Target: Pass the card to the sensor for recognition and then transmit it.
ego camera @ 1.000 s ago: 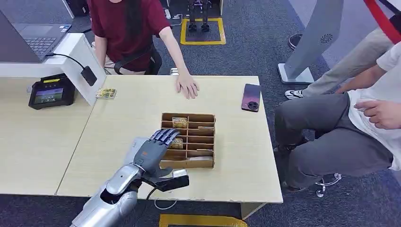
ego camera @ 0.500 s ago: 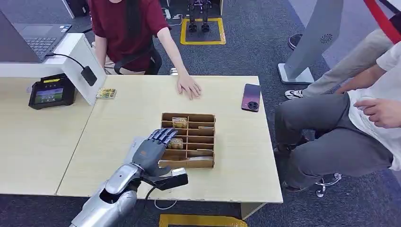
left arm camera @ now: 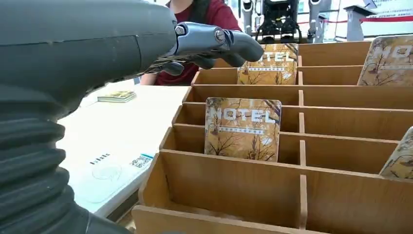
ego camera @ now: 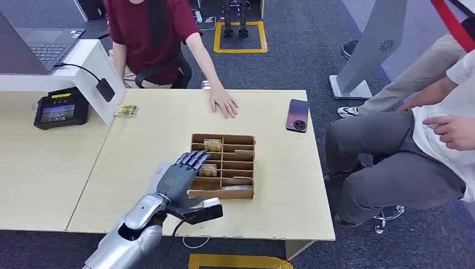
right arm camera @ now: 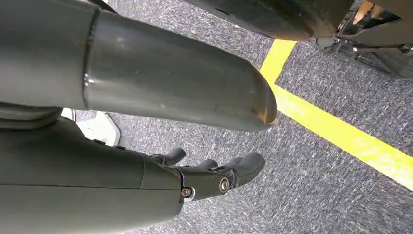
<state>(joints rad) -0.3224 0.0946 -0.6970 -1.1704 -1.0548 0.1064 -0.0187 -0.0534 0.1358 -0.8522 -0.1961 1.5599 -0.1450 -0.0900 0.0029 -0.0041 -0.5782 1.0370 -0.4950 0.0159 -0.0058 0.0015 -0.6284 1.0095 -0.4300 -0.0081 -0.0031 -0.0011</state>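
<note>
Left hand seen hovering at left edge of wooden card rack, fingers extended and apart, nothing held. Right hand hanging over carpet, fingers loosely spread, nothing held.

Nearest card, marked HOTEL, stood upright in left-side slot just beyond fingertips. More cards noted in other slots.

Card judged thin, light, stiff, probably glossy so kinda slippy. Only top part exposed above divider, so best pinched there on both flat faces and lifted straight up.

Sensor spotted right beside rack, on its left.
</note>
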